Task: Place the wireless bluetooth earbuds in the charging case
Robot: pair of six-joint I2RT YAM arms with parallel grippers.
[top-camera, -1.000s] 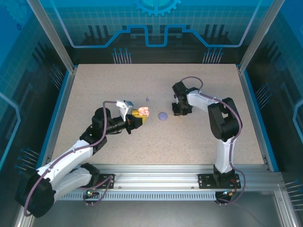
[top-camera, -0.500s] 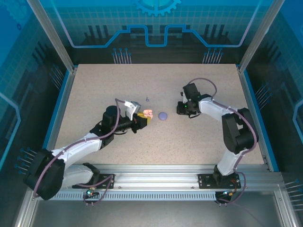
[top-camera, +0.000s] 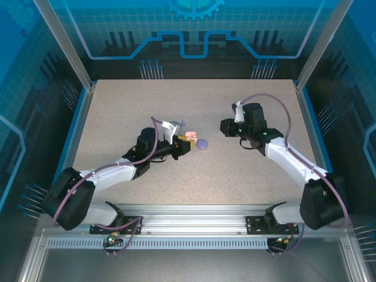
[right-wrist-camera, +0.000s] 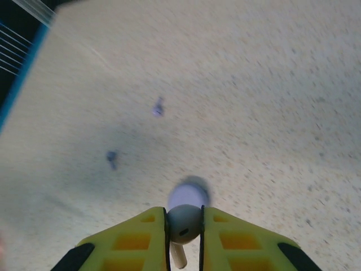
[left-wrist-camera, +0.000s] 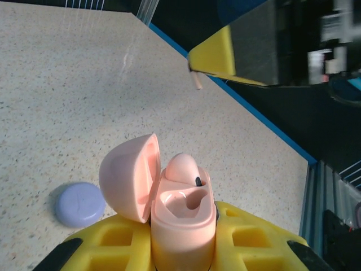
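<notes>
**Both grippers hold earbud parts**

The left gripper (left-wrist-camera: 183, 248) is clamped on an open pink case (left-wrist-camera: 181, 217), with one pink bud (left-wrist-camera: 181, 167) seated inside. The right gripper (right-wrist-camera: 184, 237) pinches a pale bud (right-wrist-camera: 183, 223). A closed lilac case (top-camera: 202, 144) and two lilac buds (right-wrist-camera: 158, 106) (right-wrist-camera: 111, 158) lie on the table (top-camera: 147, 106).

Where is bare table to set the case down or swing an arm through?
Bare: the near strip of the table between the forearms, and the far-left corner. Crowded: mid-table, where the left gripper holding the open pink case, the lilac case, two lilac earbuds and the right gripper holding a pale earbud sit close.
</notes>
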